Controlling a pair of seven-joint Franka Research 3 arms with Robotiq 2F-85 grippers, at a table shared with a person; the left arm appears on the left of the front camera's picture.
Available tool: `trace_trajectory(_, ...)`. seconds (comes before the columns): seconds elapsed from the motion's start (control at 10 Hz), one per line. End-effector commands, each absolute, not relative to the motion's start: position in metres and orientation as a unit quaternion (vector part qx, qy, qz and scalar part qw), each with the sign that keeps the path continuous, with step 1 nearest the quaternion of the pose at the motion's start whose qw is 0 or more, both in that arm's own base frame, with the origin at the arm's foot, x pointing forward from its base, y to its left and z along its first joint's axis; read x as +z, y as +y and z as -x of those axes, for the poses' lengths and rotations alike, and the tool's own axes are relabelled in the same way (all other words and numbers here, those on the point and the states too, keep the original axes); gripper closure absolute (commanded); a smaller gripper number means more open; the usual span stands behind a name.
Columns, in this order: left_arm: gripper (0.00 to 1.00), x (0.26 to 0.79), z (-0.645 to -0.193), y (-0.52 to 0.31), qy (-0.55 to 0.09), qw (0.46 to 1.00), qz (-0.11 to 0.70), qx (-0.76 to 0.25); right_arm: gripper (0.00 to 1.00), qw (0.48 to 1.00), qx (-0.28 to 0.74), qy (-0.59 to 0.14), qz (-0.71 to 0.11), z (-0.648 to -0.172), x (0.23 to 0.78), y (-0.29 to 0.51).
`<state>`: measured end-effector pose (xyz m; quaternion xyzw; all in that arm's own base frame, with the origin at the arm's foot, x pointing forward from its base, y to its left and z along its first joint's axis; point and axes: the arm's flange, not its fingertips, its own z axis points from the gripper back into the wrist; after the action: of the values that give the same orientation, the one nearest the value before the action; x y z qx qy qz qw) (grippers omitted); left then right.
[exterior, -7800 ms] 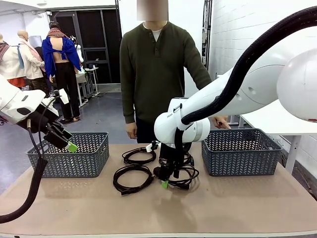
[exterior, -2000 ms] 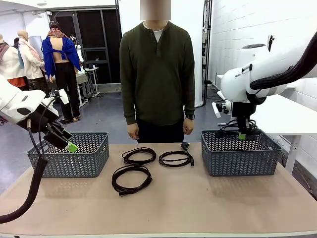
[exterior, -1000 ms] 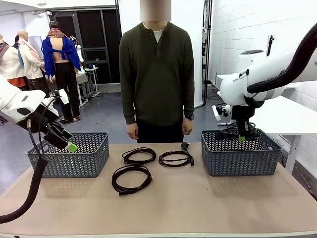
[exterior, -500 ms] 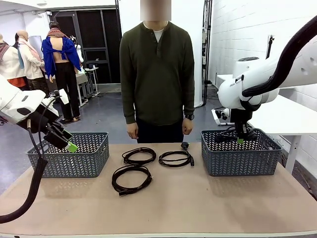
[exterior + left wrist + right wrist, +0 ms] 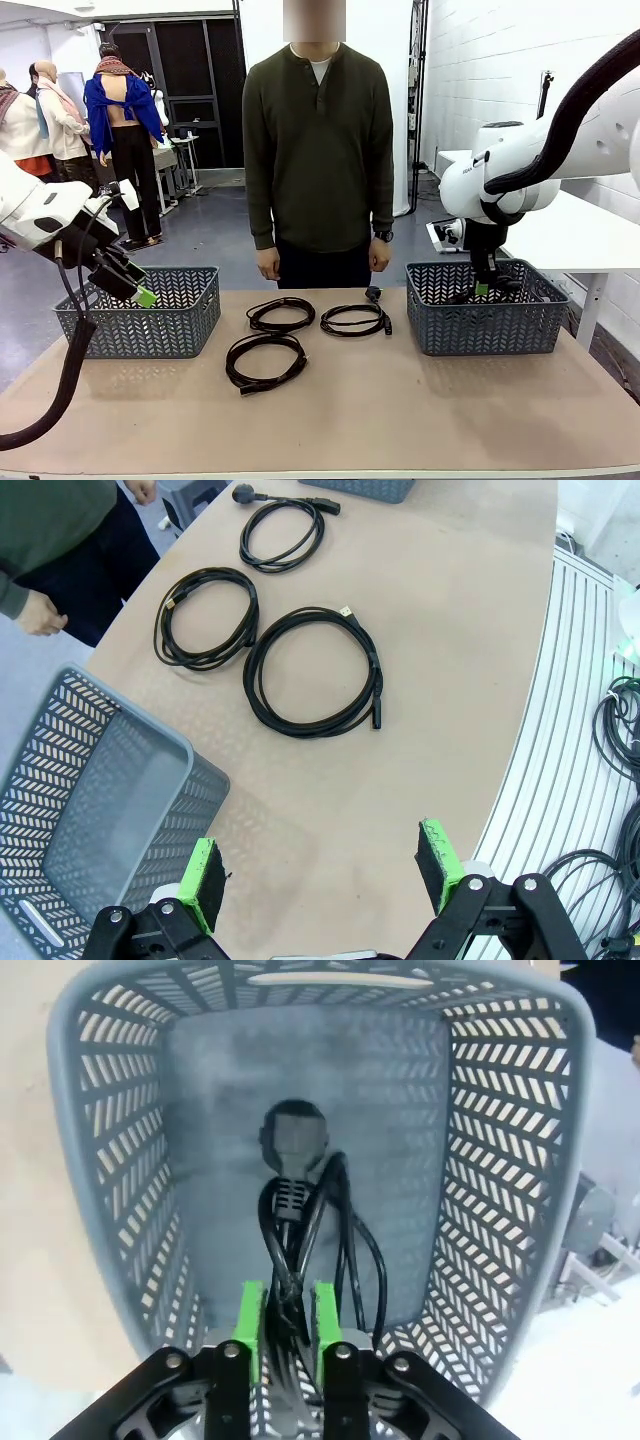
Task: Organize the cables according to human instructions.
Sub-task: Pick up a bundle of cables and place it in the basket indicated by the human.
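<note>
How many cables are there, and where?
4. On the table: back-left coil, back-right coil, front coil. Fourth cable: in the right basket, between the right gripper's pads.

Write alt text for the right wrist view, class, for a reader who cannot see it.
The right gripper hangs low inside a grey lattice basket, its green pads on either side of a looped black cable whose plug rests near the basket floor. Whether the pads are gripping the cable cannot be told.

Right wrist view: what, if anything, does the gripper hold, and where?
A thin black coiled cable, several strands pinched between the right gripper's green pads.
</note>
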<state>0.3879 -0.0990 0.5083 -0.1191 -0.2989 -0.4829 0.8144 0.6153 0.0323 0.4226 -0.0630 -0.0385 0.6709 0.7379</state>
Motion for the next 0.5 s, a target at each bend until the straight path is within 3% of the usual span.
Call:
trace_trajectory(0.0, 0.00, 0.5053, -0.3896, -0.0952, -0.302, 0.806, 0.128, -0.492, 0.21, 0.731, 0.680, -0.041, 0.050, -0.6217, 0.4293, 0.0279)
trace_trajectory(0.1, 0.00, 0.5053, -0.3896, -0.0952, -0.302, 0.806, 0.128, -0.492, 0.01, 0.732, 0.679, -0.040, 0.049, -0.6218, 0.4311, 0.0285)
trace_trajectory(0.4, 0.00, 0.5053, -0.3896, -0.0952, -0.302, 0.806, 0.128, -0.492, 0.00, 0.735, 0.675, -0.042, 0.053, -0.6239, 0.4389, 0.0318)
